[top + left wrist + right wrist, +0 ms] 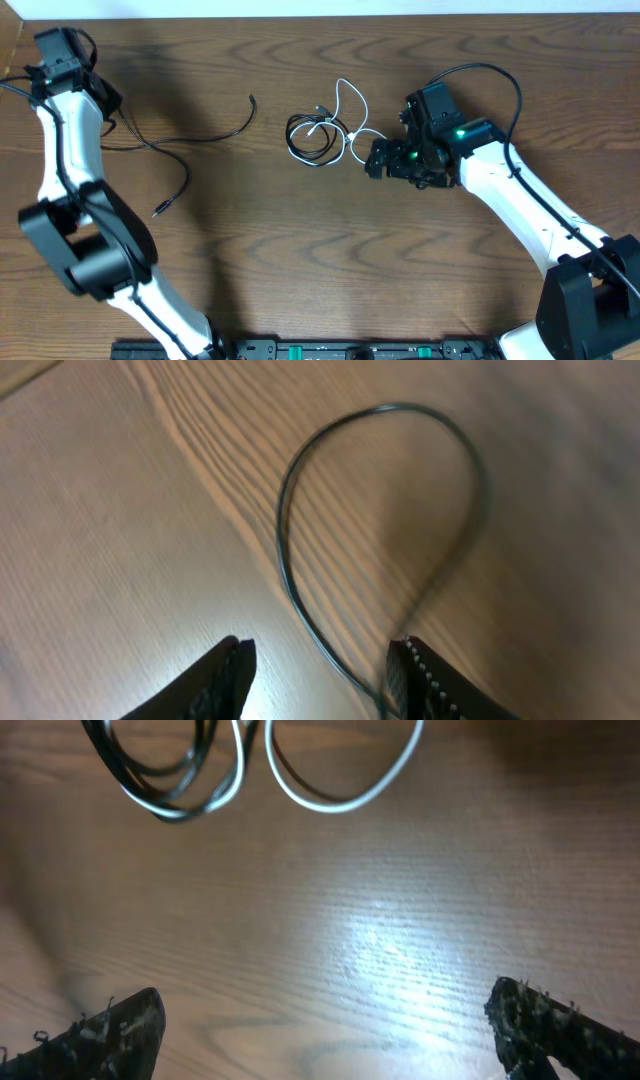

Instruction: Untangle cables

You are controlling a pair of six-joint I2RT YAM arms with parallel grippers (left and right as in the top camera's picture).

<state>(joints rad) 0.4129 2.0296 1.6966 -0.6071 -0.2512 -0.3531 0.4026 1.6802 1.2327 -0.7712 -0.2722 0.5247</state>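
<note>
Your three thin cords are lying on the brown wooden table [300, 250]. The long black cord [215, 136] is lying by itself on the left side, bending in a wide curve, with a small plug at each end. In the left wrist view it is making a big round loop [285, 510].

The short black cord [292, 135] is sitting in the middle of the table, curling round in a small ring. The thin white cord [358, 103] is looping across that ring, so these two are making one little bundle, well apart from the long cord.

Your left claw [320, 670] is hanging over the long black cord with its fingers apart, holding nothing. The cord is running just beside one finger [430, 680]; you cannot tell if it is touching.

Your right claw [372, 160] is sitting just to the right of the bundle. Its fingers are spreading wide apart and gripping nothing.
</note>
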